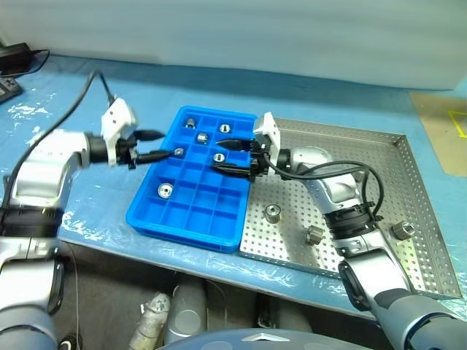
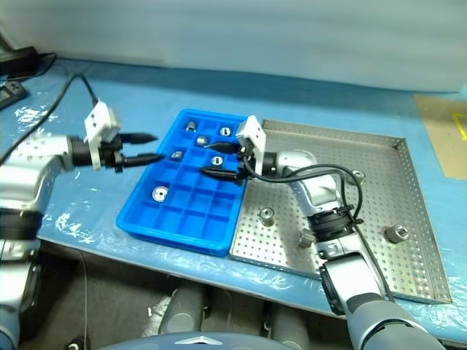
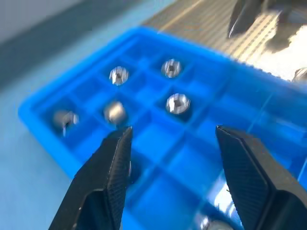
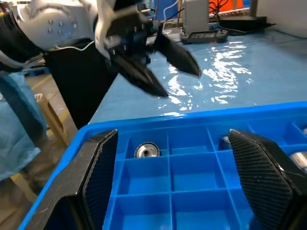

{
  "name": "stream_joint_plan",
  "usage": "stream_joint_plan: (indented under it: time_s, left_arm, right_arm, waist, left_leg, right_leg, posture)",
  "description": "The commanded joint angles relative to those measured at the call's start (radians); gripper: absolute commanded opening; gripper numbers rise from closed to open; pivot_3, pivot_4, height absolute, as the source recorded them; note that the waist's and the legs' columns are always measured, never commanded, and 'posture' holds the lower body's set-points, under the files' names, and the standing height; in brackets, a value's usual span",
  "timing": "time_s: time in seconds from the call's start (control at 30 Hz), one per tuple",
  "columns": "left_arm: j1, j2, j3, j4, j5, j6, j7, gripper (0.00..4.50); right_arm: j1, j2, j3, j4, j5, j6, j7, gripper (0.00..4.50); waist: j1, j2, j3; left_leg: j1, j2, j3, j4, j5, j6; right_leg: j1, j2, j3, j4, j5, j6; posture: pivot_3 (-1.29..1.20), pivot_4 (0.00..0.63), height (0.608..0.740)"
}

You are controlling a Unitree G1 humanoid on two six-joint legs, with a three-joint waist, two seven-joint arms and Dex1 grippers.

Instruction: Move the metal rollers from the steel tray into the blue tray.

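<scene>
Metal rollers lie split between two trays at the centre of the head view. Five sit in the blue tray (image 1: 191, 191): one at its top left compartment (image 1: 190, 122), one just below (image 1: 200, 137), one near the top middle (image 1: 225, 128), one in the middle right (image 1: 218, 157) and one alone at the lower left (image 1: 165, 191). A sixth (image 1: 178, 152) rests by the tray's left wall, just beside the left fingertips. Four more rollers remain on the steel tray (image 1: 408, 197), which lies touching the blue tray's right edge: one near its left side (image 1: 273, 214), one lower toward the middle (image 1: 314, 235), one far right (image 1: 402, 230) and one farther back behind the right arm's cable.

The left gripper (image 1: 159, 145) reaches in from the left of the frame over the blue tray's left rim, its fingers parted and holding nothing. The right gripper (image 1: 228, 157) points left across the blue tray's right half, its fingers spread wide and likewise empty, one above the other.

Both trays rest on a counter (image 1: 306, 95) covered in light blue sheeting. A black cable (image 1: 73, 109) trails from the left wrist in an arc down to the left edge of the frame.
</scene>
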Motion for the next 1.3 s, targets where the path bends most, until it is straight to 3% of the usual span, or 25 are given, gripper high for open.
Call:
stream_joint_plan:
  time_s: [0.03,0.3,0.53,0.83,0.93,1.3]
  left_arm:
    - [-0.119,-0.041,-0.055,0.128,0.031,-0.075,-0.065,2.90]
    - [-0.337,-0.274,-0.198,0.531,0.159,-0.304,-0.177,2.90]
    - [-0.391,-0.429,-0.231,0.755,0.231,-0.446,-0.220,2.90]
    - [-0.346,-0.541,-0.322,0.793,0.347,-0.599,-0.284,2.90]
    - [-0.310,-0.539,-0.351,0.746,0.345,-0.613,-0.352,2.90]
    - [-0.241,-0.558,-0.384,0.701,0.385,-0.662,-0.347,2.90]
  right_arm:
    - [0.021,-0.027,-0.061,-0.081,0.022,0.010,-0.044,3.79]
    - [0.219,-0.131,-0.218,-0.322,0.059,0.101,-0.199,3.79]
    - [0.427,-0.163,-0.322,-0.549,0.095,0.182,-0.345,3.79]
    - [0.549,-0.148,-0.328,-0.673,0.123,0.223,-0.459,3.79]
    - [0.546,-0.154,-0.325,-0.673,0.130,0.226,-0.469,3.79]
    - [0.550,-0.164,-0.315,-0.676,0.140,0.230,-0.481,3.79]
  waist:
    - [-0.014,0.000,0.000]
    - [-0.073,-0.001,0.000]
    - [-0.149,-0.002,0.000]
    - [-0.199,-0.001,0.000]
    - [-0.205,-0.001,0.000]
    - [-0.208,-0.001,0.000]
  left_leg:
    - [0.000,0.000,0.002,0.000,0.000,0.000]
    - [-0.002,-0.002,0.004,0.001,-0.001,0.003]
    - [-0.001,-0.004,0.005,0.002,-0.005,0.008]
    - [0.005,-0.004,0.006,0.003,-0.009,0.016]
    - [0.011,-0.002,0.006,0.004,-0.012,0.020]
    - [0.010,-0.002,0.008,0.004,-0.013,0.028]
  right_leg:
    - [0.000,0.000,0.000,0.000,0.000,0.000]
    - [0.000,0.001,0.000,-0.001,0.002,0.003]
    - [0.001,0.002,0.001,-0.003,0.003,0.005]
    - [0.011,0.002,0.002,-0.012,0.001,0.002]
    - [0.022,0.001,0.002,-0.020,0.002,0.004]
    - [0.022,0.000,0.003,-0.023,0.003,0.004]
  posture:
    - [0.02,0.150,0.740]
    - [-0.25,0.150,0.740]
    - [-0.42,0.150,0.740]
    - [-0.48,0.150,0.740]
    - [-0.48,0.150,0.740]
    - [-0.48,0.150,0.740]
